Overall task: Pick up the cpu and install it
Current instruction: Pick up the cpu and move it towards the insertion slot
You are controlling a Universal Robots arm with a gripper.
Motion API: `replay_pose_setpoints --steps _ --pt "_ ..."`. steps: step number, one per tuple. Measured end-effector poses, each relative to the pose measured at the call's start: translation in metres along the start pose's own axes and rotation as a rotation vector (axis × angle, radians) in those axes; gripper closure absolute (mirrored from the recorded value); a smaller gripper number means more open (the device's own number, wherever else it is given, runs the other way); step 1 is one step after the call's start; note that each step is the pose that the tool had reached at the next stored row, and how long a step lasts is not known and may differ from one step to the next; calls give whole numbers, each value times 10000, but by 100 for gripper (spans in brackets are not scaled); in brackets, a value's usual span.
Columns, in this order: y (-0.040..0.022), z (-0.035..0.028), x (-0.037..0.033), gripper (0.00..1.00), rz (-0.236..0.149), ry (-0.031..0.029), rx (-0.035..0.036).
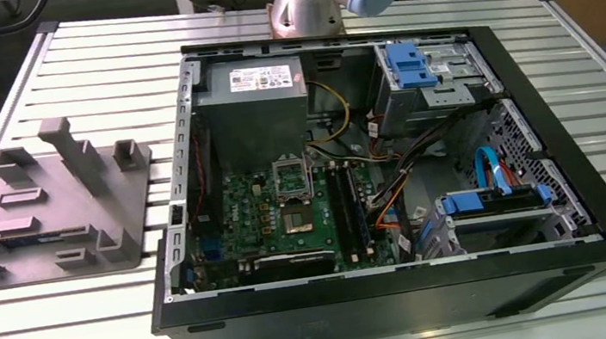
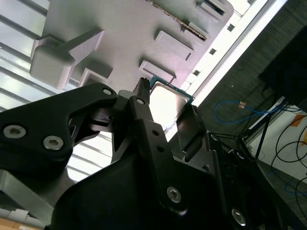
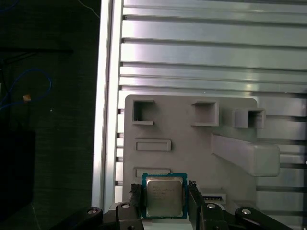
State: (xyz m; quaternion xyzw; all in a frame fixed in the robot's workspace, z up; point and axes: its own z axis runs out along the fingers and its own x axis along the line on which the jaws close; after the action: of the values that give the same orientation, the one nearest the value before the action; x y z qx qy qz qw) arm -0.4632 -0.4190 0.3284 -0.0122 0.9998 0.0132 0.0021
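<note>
Jaws stand narrow, pressed on two opposite edges of the cpu (image 3: 164, 196), so I judge it held. It is square, with no long side to mind, and sits flat and centred between the jaws in both wrist views, metal top toward the first wrist camera. Below it, apart, I see the grey plate (image 3: 192, 143) on the ribbed desk (image 3: 216, 62). The open socket (image 1: 295, 218) inside the computer case (image 1: 411, 295) lies well apart from that plate, toward the exterior view's right.
</note>
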Motion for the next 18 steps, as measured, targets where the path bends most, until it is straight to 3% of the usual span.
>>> replay_pose_setpoints --steps 18 --pt "1 -50 0 53 0 -1 0"
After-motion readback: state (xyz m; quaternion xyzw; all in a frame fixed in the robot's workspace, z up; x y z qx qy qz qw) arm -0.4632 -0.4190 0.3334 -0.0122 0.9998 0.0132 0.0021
